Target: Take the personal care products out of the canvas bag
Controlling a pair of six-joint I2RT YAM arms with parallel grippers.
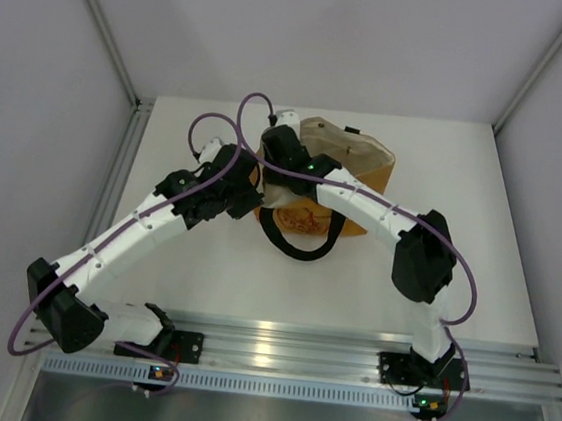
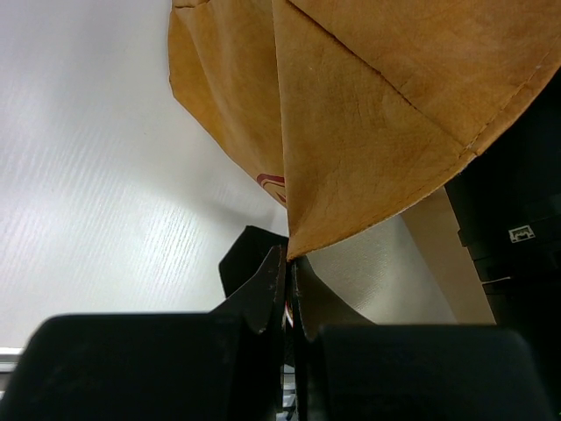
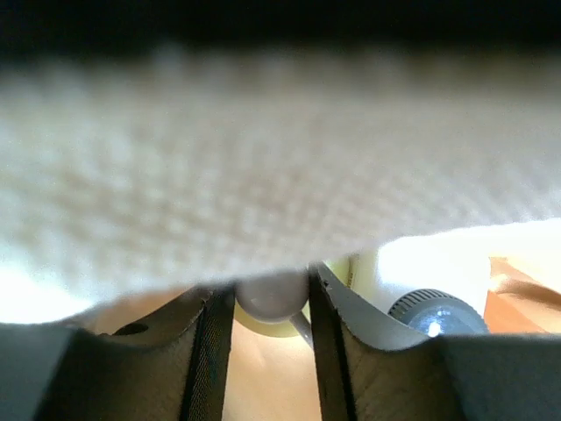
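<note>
The tan canvas bag lies at the back middle of the table, its black handles toward me. My left gripper is shut on the bag's left edge, which the fingertips pinch. My right gripper reaches inside the bag under the cream lining. Its jaws are closed on the white cap of the pale yellow-green bottle. The white bottle's dark cap lies just to the right. The orange bottle and the cream jar are hidden.
White table with grey walls on three sides and an aluminium rail at the near edge. The two arms converge at the bag.
</note>
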